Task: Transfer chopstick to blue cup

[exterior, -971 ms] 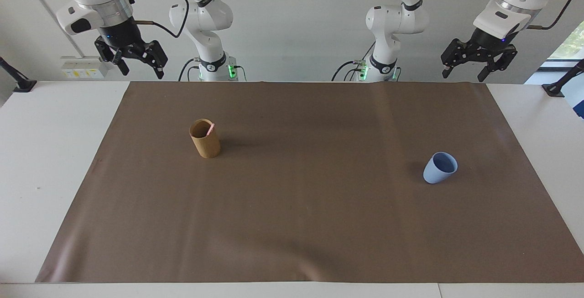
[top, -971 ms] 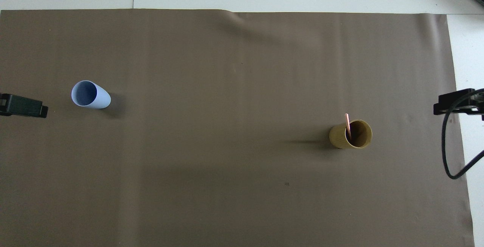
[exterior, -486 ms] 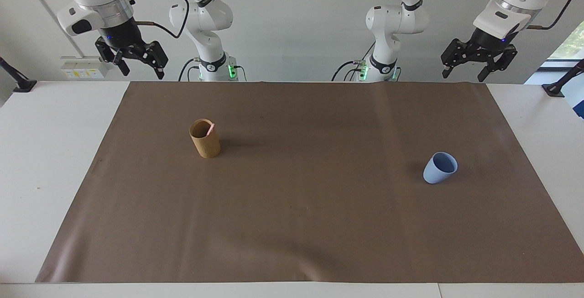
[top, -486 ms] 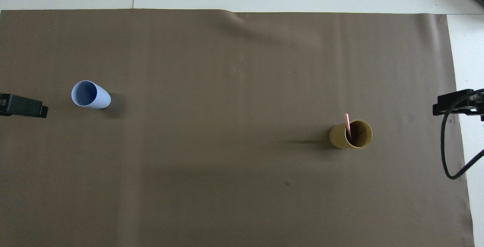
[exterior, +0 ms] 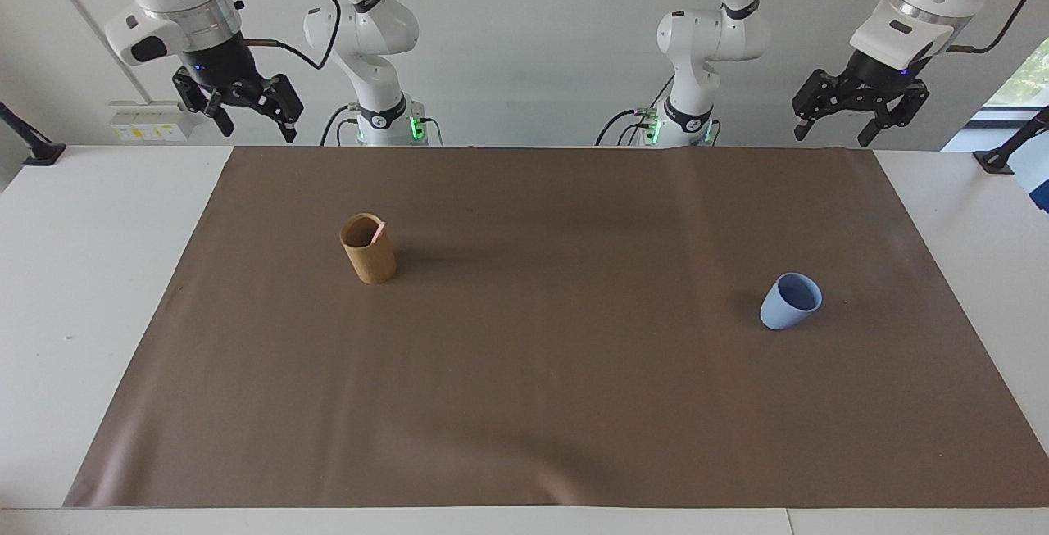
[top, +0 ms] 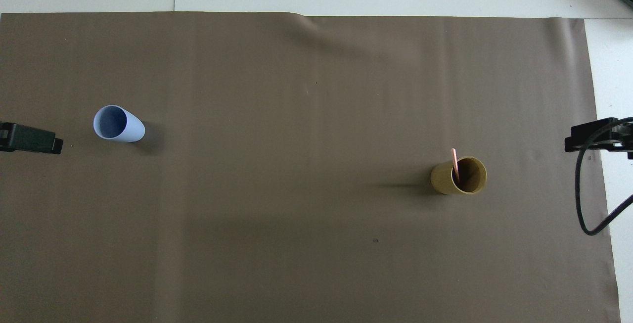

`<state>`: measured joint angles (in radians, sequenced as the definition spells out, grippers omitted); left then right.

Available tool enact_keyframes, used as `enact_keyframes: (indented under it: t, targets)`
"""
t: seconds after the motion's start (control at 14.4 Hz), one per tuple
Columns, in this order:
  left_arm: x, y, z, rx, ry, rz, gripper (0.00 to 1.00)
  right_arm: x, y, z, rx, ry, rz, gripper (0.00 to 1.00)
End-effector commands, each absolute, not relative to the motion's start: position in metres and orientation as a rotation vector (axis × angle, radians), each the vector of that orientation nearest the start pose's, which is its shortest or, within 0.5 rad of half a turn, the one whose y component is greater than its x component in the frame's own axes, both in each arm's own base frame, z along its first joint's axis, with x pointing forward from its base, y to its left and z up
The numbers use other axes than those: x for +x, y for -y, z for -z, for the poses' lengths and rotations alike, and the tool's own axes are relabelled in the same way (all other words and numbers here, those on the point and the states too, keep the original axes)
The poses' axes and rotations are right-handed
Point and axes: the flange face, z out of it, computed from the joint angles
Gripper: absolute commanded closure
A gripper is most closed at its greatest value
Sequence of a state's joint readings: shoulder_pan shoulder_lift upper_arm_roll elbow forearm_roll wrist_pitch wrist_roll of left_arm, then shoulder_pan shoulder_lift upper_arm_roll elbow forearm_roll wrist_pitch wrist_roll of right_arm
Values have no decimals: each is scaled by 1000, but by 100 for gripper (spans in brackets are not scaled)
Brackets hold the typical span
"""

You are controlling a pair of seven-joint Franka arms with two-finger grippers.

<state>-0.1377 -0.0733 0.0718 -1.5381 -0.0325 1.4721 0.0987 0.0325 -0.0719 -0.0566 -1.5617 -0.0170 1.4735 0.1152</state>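
Observation:
The pink chopstick (exterior: 377,232) (top: 454,161) leans inside a tan cylindrical holder (exterior: 369,253) (top: 458,177), its tip poking above the rim, toward the right arm's end of the brown mat. The light-blue cup (exterior: 790,302) (top: 118,124) stands upright and empty toward the left arm's end, slightly farther from the robots than the holder. My right gripper (exterior: 256,130) hangs open and empty high over its own end of the mat. My left gripper (exterior: 832,135) hangs open and empty high over the other end. Neither touches anything.
A brown mat (exterior: 557,387) covers most of the white table (exterior: 74,289). A black cable (top: 588,204) loops down from the right arm over the mat's edge. Black clamp mounts (exterior: 33,150) sit at the table's corners.
The right gripper has not moved. The left arm, the holder, the chopstick and the cup have not moved.

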Motion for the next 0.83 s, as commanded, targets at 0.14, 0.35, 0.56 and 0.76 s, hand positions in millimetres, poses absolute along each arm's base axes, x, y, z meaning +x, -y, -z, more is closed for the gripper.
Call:
enact_keyframes:
  t: [0.14,0.35,0.56,0.76]
  targets:
    - [519,38,-676,-3169,-255,-2,0,514,16,-658,-3140,-257,-7,0]
    - [519,38,-676,-3169,-255,-2,0,513,16,-659,-3141,-250,-9,0]
    - [519,38,-676,-3169,-255,-2,0,513,15,-659,-3141,-250,-9,0]
    - [519,38,-676,-3169,-255,-2,0,513,15,-659,-3141,-245,-9,0]
